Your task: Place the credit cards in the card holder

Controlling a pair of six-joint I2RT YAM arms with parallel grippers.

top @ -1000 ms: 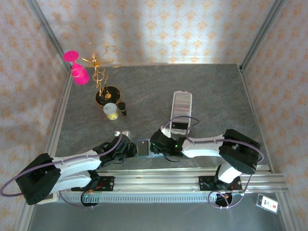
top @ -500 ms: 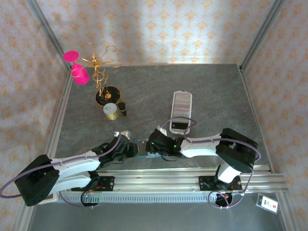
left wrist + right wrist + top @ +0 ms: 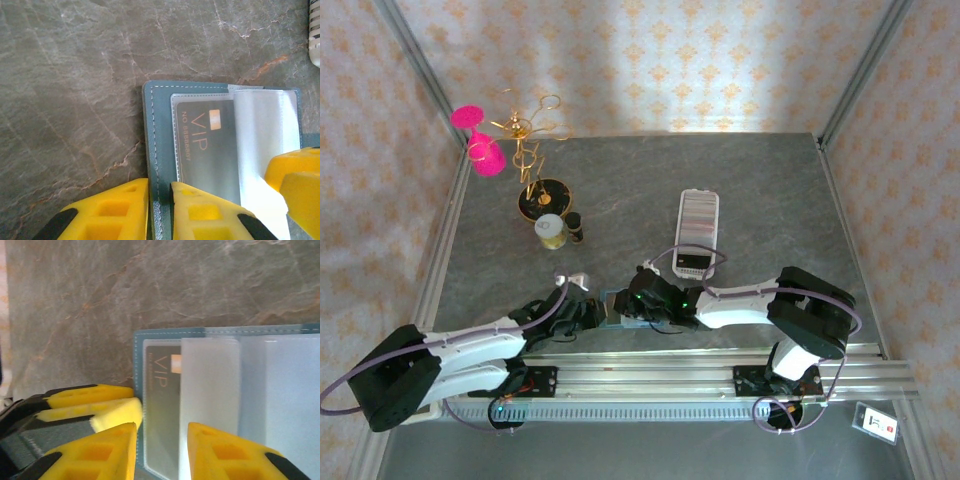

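Near the worktop's [image 3: 740,190] front edge, left claw [image 3: 160,212] straddles the open card holder's [image 3: 160,130] edge; right claw [image 3: 162,452] sits narrow over its sleeves, grip unclear.

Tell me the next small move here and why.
Probably fold the clear plastic sleeve flat over the dark VIP card, which already sits in the open teal card holder; the left end effector straddles its near edge, seemingly pinning it.

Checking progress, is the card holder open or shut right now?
Open: the card holder lies spread flat, a VIP card visible in its clear sleeve.
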